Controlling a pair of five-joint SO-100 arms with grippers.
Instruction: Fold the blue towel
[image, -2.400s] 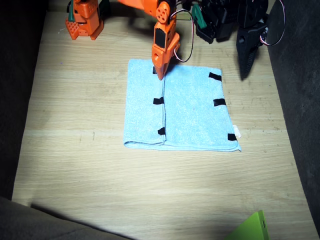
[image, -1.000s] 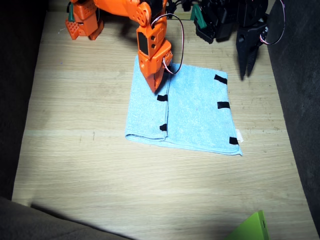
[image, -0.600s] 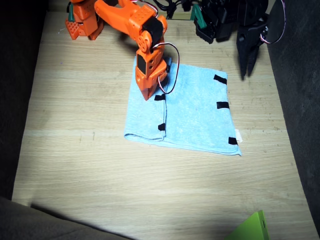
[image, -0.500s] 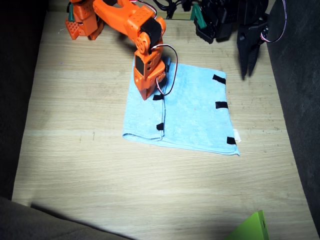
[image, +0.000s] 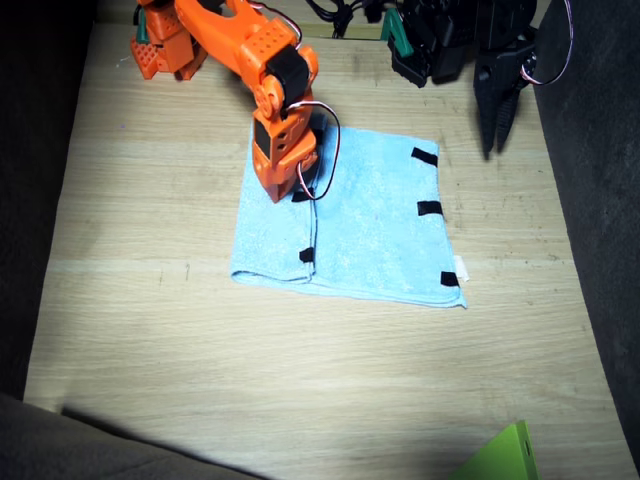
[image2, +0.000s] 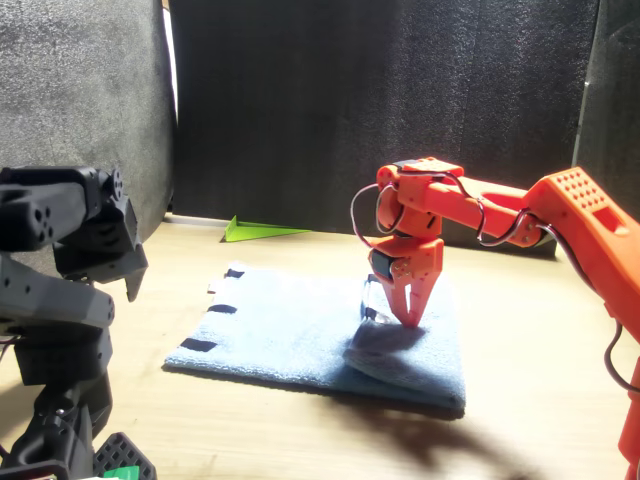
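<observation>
The blue towel (image: 375, 225) lies flat in the middle of the wooden table (image: 150, 330), a little above centre in the fixed view, with its left part folded over onto the rest and black tape strips (image: 428, 208) showing along its right edge and along the fold's edge. The orange right arm (image: 240, 45) reaches down from the upper left, and the right gripper (image2: 410, 316) has its tips pressed together on the folded flap, pinching nothing that I can see. The black left arm (image: 450, 40) sits at the upper right, its left gripper (image: 497, 125) hanging off the towel; I cannot tell how its jaws stand. A green wedge (image: 500, 458) pokes in at the bottom right.
</observation>
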